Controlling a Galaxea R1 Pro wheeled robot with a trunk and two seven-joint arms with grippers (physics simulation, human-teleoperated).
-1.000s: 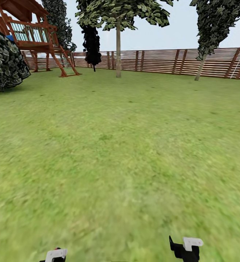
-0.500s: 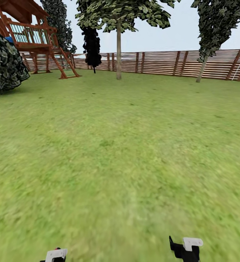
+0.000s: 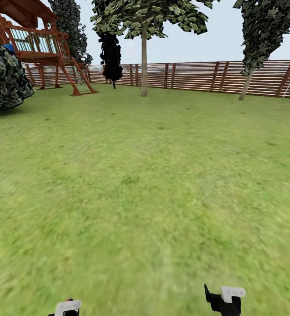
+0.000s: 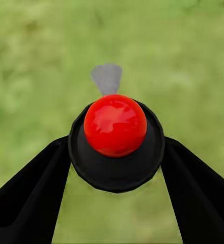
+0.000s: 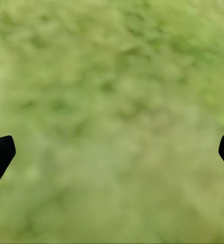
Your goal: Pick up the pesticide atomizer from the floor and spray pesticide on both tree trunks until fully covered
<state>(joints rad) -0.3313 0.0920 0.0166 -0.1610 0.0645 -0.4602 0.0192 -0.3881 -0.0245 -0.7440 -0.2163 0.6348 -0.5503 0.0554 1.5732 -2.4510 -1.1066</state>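
- In the head view the floor (image 3: 136, 197) of blurry green grass takes up most of the frame, its texture smeared toward the bottom edge.
- At the bottom left edge the left gripper (image 3: 67, 308) is cut off by the frame, so only a white bracket and a speck of red show there.
- In the left wrist view the left gripper (image 4: 114, 168) has its two black fingers (image 4: 30, 198) clamped on either side of the pesticide atomizer (image 4: 115, 140). A glossy red ball tops a round black body, and a small grey tab sticks out beyond it; the rest of the body is hidden underneath.
- At the bottom right of the head view the right gripper (image 3: 224, 299) is partly cut off, black with a white bracket.
- In the right wrist view the right gripper (image 5: 112, 152) has its dark fingertips (image 5: 0, 155) at opposite edges of the frame, spread wide with only blurred grass between them.
- Top centre stands a tree (image 3: 147, 17) with a straight pale tree trunk (image 3: 143, 61); its crown is cropped by the top edge.
- Upper right, a second tree (image 3: 263, 30) has a leaning trunk, its top also cropped.
- Just left of the central trunk, a narrow black tree (image 3: 111, 52) partly overlaps the foliage.
- A brown slatted fence (image 3: 197, 75) runs behind them.
- Upper left, a wooden play tower (image 3: 35, 39) and a dark bush (image 3: 4, 74) are both cut by the frame edge.
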